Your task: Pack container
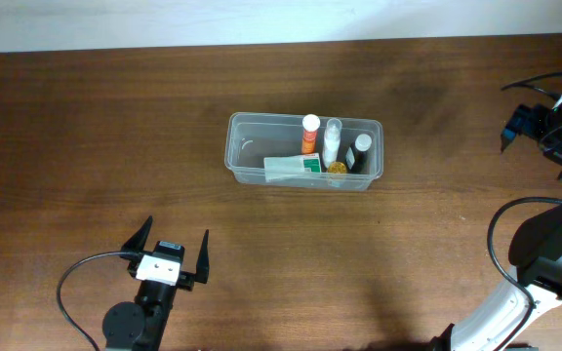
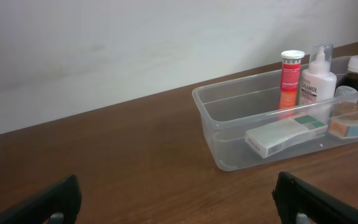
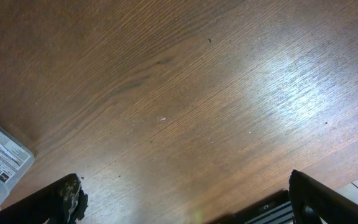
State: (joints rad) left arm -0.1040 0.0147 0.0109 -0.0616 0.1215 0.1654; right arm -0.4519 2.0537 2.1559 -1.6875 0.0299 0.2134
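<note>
1. Container [image 1: 247, 146]: sits at mid-table, well apart from both arms, one long side toward the near edge. Holds five small items crowded toward its right end, with the left end bare.
2. Nearest, left gripper [image 1: 177, 232]: hovers low by the near edge and faces the container. Fingers spread wide, gripping nothing. Likely held back there to keep the approach open.
3. Off to the right, right gripper [image 3: 188, 202]: points down at bare wood. Fingers likewise wide apart and holding nothing. Stands well away from the container, probably so as not to crowd it.
4. Underneath, table [image 1: 86, 127]: dark brown wood grain, smooth and faintly glossy where the light falls. Gives flat, steady footing.
5. Container walls: clear translucent plastic, rectangular, with rounded corners and a rolled rim. Look thin, so probably light enough to slide if nudged.
6. Along its near wall, box [image 1: 294, 168]: white and green carton, laid flat lengthwise, presumably because that is its steadiest lie.
7. Just beside the box, pot [image 1: 337, 168]: small, squat, round and orange-toned. Seems tucked into the gap left at the box's end.
8. Behind these, orange tube [image 1: 309, 134] with a white cap, white bottle [image 1: 332, 141] under a clear cap, and dark bottle [image 1: 360, 151] with a white cap. All stand upright and close together, likely to save floor space and keep the caps up.
9. Farthest, wall [image 2: 104, 50]: plain, white and matte.
</note>
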